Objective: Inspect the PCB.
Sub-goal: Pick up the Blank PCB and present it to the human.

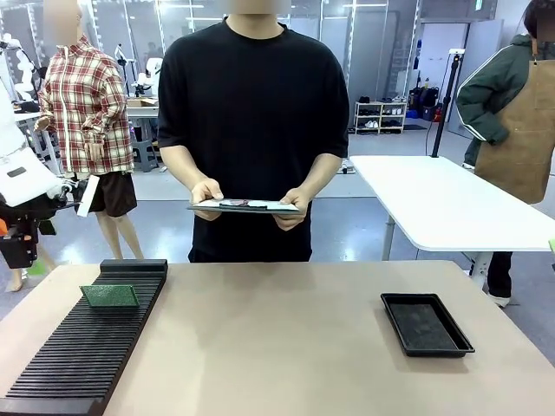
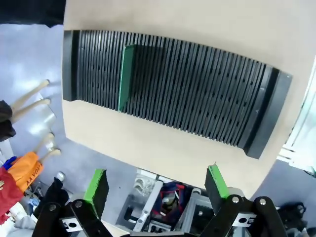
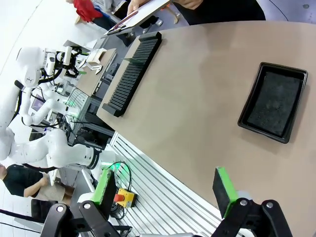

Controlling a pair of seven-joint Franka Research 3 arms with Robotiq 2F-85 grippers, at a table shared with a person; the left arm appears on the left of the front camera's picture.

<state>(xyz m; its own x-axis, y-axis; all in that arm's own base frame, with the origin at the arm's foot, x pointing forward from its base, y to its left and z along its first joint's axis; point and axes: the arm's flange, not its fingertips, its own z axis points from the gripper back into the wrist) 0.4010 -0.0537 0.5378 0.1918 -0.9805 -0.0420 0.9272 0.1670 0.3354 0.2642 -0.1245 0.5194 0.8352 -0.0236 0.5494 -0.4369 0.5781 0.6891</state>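
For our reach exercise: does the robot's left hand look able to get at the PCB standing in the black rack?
Probably yes: the left hand, open, faces the rack from above, and nothing lies between it and the upright PCB.

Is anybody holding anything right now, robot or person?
The robot holds nothing: both jaws stand open and empty. The person's hands grip a clipboard by its two opposite edges.

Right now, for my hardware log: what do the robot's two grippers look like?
They match. The left gripper and the right gripper each have two black jointed fingers with silver bolts at the pivots, tipped with bright green pads.
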